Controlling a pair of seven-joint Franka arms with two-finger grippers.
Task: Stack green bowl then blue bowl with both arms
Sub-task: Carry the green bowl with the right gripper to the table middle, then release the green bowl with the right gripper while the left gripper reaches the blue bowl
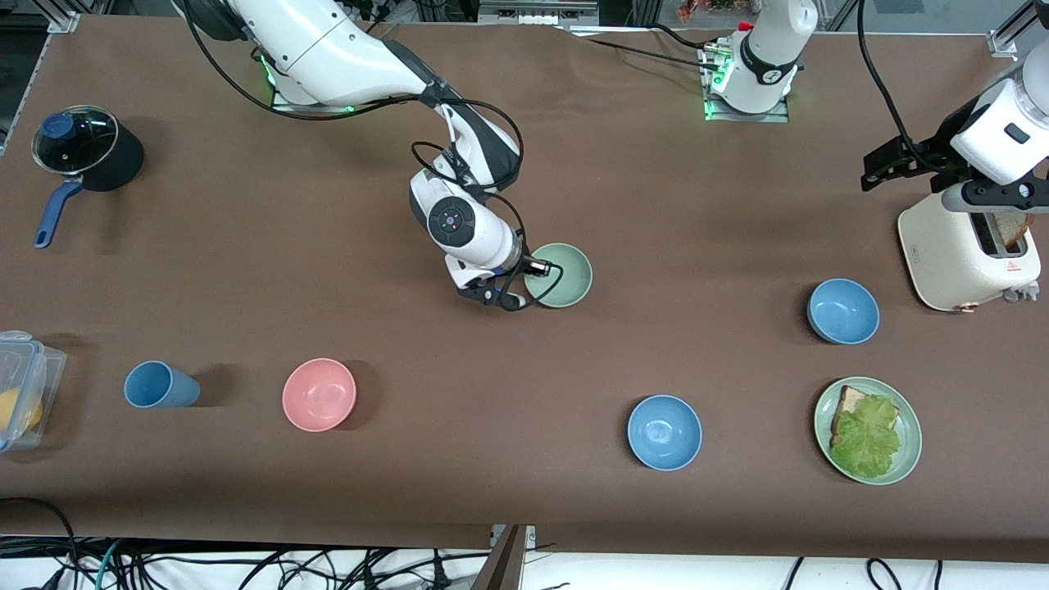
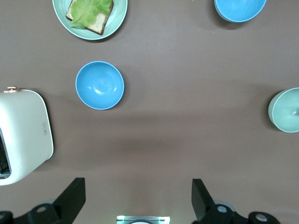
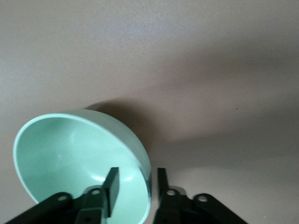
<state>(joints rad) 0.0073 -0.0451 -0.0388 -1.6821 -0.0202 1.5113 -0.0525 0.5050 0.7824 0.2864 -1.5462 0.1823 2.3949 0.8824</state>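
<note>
The green bowl (image 1: 565, 270) sits near the table's middle. My right gripper (image 1: 531, 284) is low at the bowl's rim on the side toward the right arm's end. In the right wrist view the right gripper (image 3: 137, 179) is open, with one finger inside the green bowl (image 3: 70, 154) and one outside its wall. The inner finger stands clear of the rim. Two blue bowls rest on the table: one (image 1: 843, 310) by the toaster, one (image 1: 665, 432) nearer the front camera. My left gripper (image 1: 881, 168) hangs open and empty, high beside the toaster. The left wrist view shows the left gripper (image 2: 138, 183), both blue bowls (image 2: 99, 85) (image 2: 240, 8) and the green bowl (image 2: 286, 110).
A white toaster (image 1: 967, 246) stands at the left arm's end, with a green plate (image 1: 908, 459) of toast and lettuce nearer the front camera. A pink bowl (image 1: 319, 394), a blue cup (image 1: 160, 385), a clear container (image 1: 20, 389) and a lidded pot (image 1: 82, 152) lie toward the right arm's end.
</note>
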